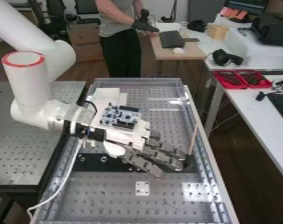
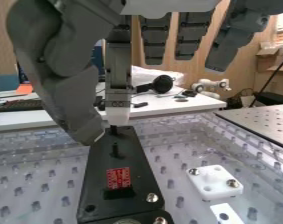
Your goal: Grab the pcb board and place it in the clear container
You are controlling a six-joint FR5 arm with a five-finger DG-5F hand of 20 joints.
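The hand (image 1: 155, 156) is over the middle of the bench in the high view, palm down with its fingers extended toward the right side. In the wrist view the hand (image 2: 118, 70) has its thumb and index finger nearly together and is holding nothing. A small red board (image 2: 118, 177) with a black connector lies on a black plate (image 2: 102, 150), below the fingertips. A blue circuit board (image 1: 120, 116) rides on top of the hand's wrist part. A large clear-walled tray (image 1: 195, 122) surrounds the area beneath the hand; I cannot tell whether it is the clear container.
A white block (image 2: 215, 183) with bolts is fixed beside the black plate. A thin brown rod (image 1: 193, 140) rises near the tray's right wall. The side table at right holds red bins (image 1: 241, 79) and a keyboard (image 1: 282, 106). A white cable loops at left.
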